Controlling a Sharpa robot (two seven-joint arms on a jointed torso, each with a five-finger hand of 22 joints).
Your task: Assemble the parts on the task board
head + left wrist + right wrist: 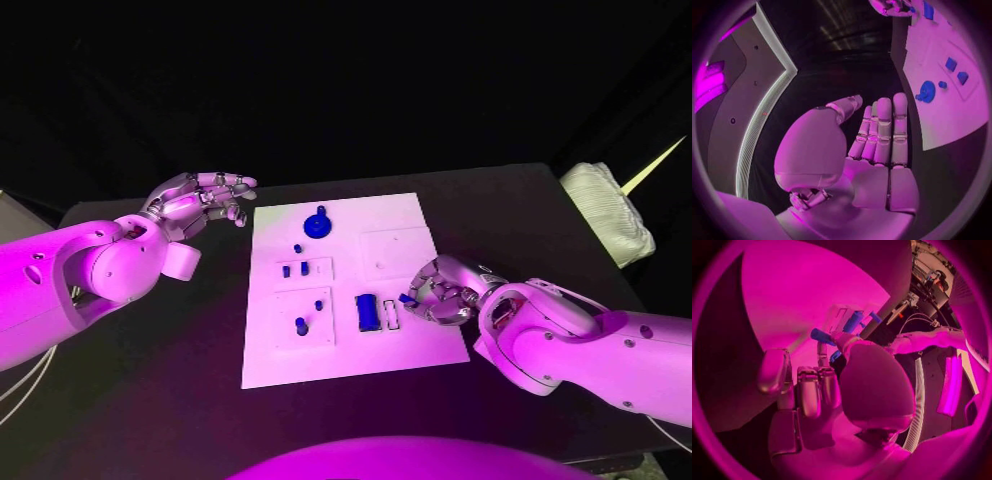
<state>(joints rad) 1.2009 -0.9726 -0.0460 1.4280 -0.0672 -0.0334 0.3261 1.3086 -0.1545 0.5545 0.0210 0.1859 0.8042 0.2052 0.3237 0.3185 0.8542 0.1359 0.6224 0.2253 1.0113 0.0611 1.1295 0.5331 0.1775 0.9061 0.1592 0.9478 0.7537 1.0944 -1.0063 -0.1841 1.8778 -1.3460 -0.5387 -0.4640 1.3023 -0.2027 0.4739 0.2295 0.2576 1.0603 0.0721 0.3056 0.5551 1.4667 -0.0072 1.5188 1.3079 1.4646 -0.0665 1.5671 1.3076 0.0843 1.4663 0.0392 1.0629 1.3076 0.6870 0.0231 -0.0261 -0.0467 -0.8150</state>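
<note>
Black table under a dark background carries the white task board in its middle, lying flat. On the board several blue parts are spread. A round blue part with a small tab sits near the far end, and a tiny blue piece lies just beside it toward the robot. Two small blue blocks stand in a square recess on the board's left half. Nearer to the robot, a blue peg stands in another square recess, and a long blue block stands beside a narrow white slot.

At the board's right edge, close to that slot, the right hand hovers with its fingers curled in. A small blue part is pinched at its fingertips; in the right wrist view this piece sticks out between the thumb and the fingers, above the board.

Off the board, past its far left corner, the left hand hovers above the table, holding nothing. In the left wrist view its fingers are straight and side by side, with the thumb apart.

On the table's far right edge lies a pale folded cloth.
</note>
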